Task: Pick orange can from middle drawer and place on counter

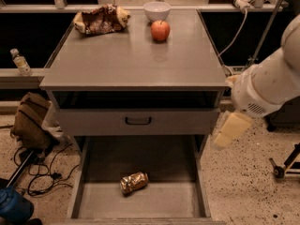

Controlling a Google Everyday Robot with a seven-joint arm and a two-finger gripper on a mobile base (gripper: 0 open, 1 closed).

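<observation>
Orange can [134, 182] lies on side on bare floor of middle drawer [108, 203], left of centre; drawer stands open. Gripper [229, 130] hangs off cabinet's right side, level with closed upper drawer front [93, 122], well apart from can; spread wide open. Counter [131, 64] carries snack bag [100, 19], white bowl [157, 9] and red apple [160, 30] along back edge.

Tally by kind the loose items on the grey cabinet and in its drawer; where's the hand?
Crumpled golden-orange metal can: 1
Round red apple: 1
Small white bowl: 1
Brown-and-yellow snack bag: 1
Total: 4
Hand: outside the wide grey metal drawer, at picture right.
</observation>
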